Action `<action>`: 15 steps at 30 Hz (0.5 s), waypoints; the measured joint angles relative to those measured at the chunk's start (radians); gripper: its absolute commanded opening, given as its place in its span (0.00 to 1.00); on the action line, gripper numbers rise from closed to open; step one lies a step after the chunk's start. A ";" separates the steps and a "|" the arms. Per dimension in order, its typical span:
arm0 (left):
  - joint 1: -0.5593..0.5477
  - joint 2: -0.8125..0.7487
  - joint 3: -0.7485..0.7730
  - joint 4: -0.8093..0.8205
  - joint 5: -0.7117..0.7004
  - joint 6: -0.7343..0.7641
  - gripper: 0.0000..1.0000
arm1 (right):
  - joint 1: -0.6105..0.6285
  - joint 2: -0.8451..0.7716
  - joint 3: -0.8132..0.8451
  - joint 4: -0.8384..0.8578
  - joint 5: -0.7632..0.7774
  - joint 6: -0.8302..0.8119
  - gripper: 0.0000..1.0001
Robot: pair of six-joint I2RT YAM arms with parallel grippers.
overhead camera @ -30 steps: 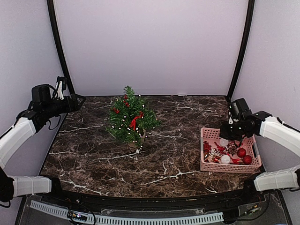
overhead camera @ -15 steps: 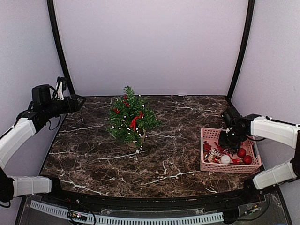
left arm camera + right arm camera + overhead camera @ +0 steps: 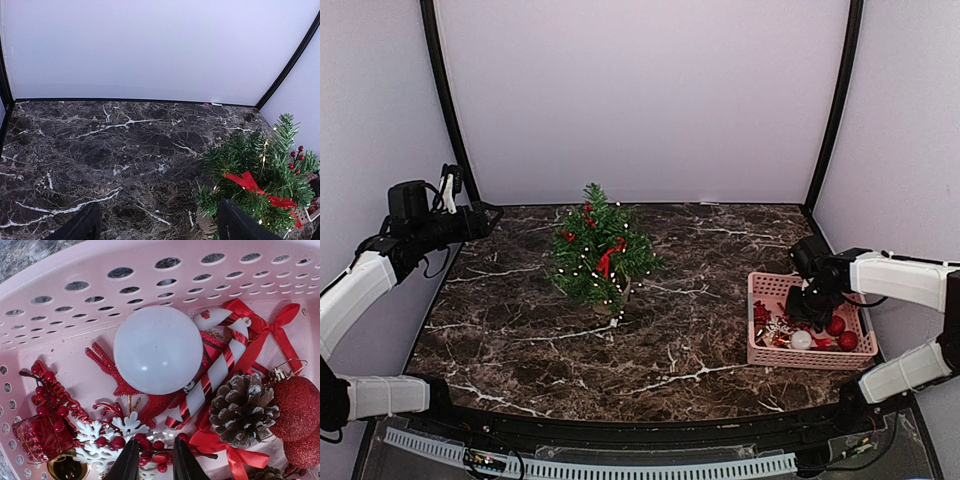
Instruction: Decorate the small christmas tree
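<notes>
**A:** What are the right gripper's (image 3: 150, 462) jaws doing down in the pink basket (image 3: 60, 270)?

**B:** They're parted by a narrow gap and, as far as I can see, gripping nothing. They hang right over the red berry sprig (image 3: 118, 442), with the white snowflake (image 3: 92, 432) at their 9 o'clock.

**A:** So what makes a clean pick?

**B:** I'd settle on one piece first. The heap is tangled, so a careless pinch may lift ribbon and sprig together. The white ball (image 3: 157, 350) at 12 o'clock looks too broad for jaws set this narrow. The candy cane (image 3: 217, 372) at 1 o'clock or the sprig's thin stem suits them better. The pinecone (image 3: 242, 407) at 2 o'clock would likely need a wider opening.

**A:** And then?

**B:** Lift straight up past the basket wall before swinging across.

**A:** Where to?

**B:** To the small christmas tree (image 3: 598, 255). It stands upright near the middle of the worktop (image 3: 520, 330), well apart from the basket, roughly at the basket's 10 o'clock.

**A:** And the left gripper (image 3: 157, 230)?

**B:** Its jaws are wide open and empty. It sits off at the tree's 9 o'clock, where it could steady the tree.
</notes>
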 measured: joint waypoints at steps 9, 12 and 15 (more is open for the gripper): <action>0.000 0.000 0.000 0.000 0.003 0.000 0.82 | -0.001 0.032 -0.017 0.051 0.000 0.006 0.17; 0.000 0.000 0.000 0.000 0.003 0.000 0.82 | -0.002 0.039 -0.032 0.066 0.000 0.009 0.16; 0.000 0.000 0.000 0.000 0.003 0.000 0.82 | -0.005 0.042 -0.045 0.084 -0.005 0.010 0.16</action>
